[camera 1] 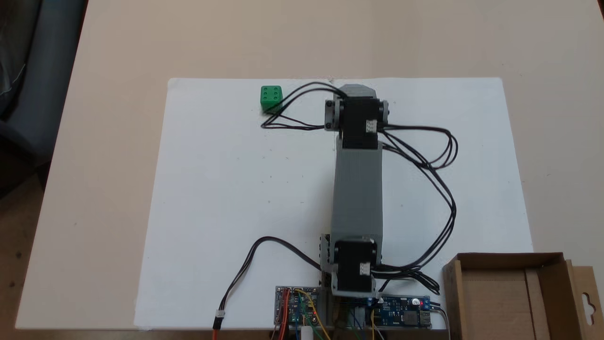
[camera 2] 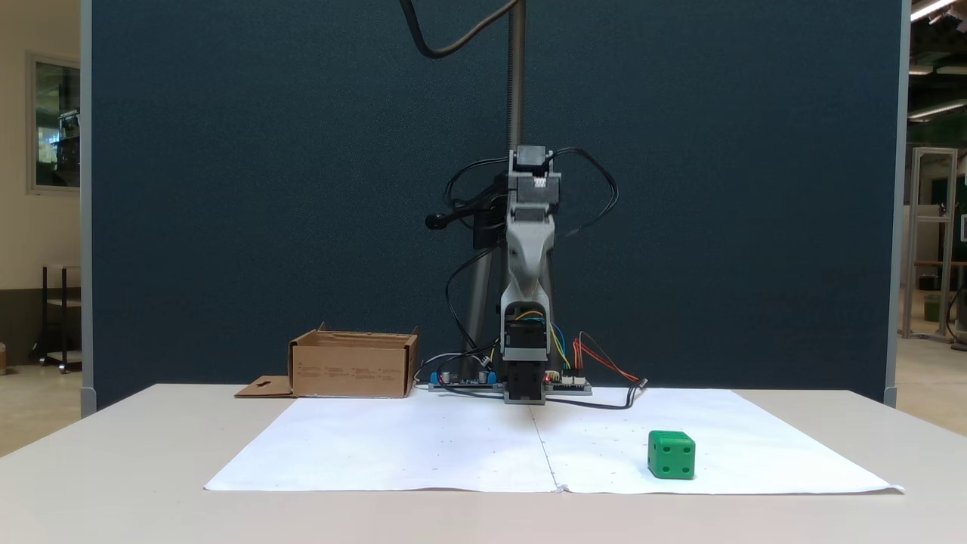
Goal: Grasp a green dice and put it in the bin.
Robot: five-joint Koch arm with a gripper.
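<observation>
We note green dice (camera 1: 271,98) alone on white paper (camera 1: 226,198), well apart from bin (camera 1: 507,295), arm (camera 2: 529,249) folded upright, gripper (camera 2: 524,378) state we cannot tell.

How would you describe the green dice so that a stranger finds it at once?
Start at the white paper sheet covering the table. In a fixed view from above, the green dice sits near the sheet's far edge, left of the arm. It is the sheet's sole green cube.
</observation>
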